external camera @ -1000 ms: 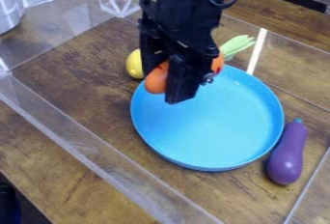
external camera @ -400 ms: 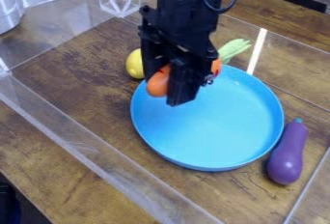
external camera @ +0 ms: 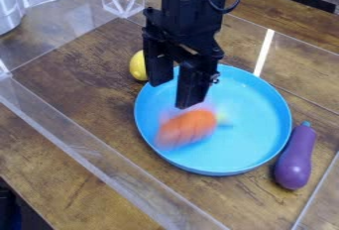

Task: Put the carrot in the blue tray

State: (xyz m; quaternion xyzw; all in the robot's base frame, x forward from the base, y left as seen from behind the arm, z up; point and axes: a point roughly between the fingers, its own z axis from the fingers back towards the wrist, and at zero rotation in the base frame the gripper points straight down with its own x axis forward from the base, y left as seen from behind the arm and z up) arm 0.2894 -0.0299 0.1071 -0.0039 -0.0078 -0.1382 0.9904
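My tool [external camera: 183, 85] stands open above the left-hand part of the blue tray [external camera: 248, 160], its two jaws spread apart with nothing gripped between them. The carrot [external camera: 187, 127] is below it, inside the tray's rim, toward the near left side of the tray. It shows as a streaked orange shape with blurred edges, so I cannot tell whether it has settled on the tray's floor or is just dropping onto it. Its leaves I cannot make out.

I judge it to be a toy: light, stiff and in no danger of being crushed. The surface looks smooth, so I would expect it to slip a little in a loose grip, though any grooves would help my pads catch. Being stubby and rounded, it may roll or rock on the tray's smooth floor, but the raised rim should stop it there.

If I had to take it up again, I would close across the thick middle of the orange body, square to its length. The leafy end seems a poor hold, since it would let the body swing, and pinching the tapered end could squirt it away. As things lie, the job looks all but done, and I would lift straight up so that neither jaw nudges the carrot toward the tray's rim.
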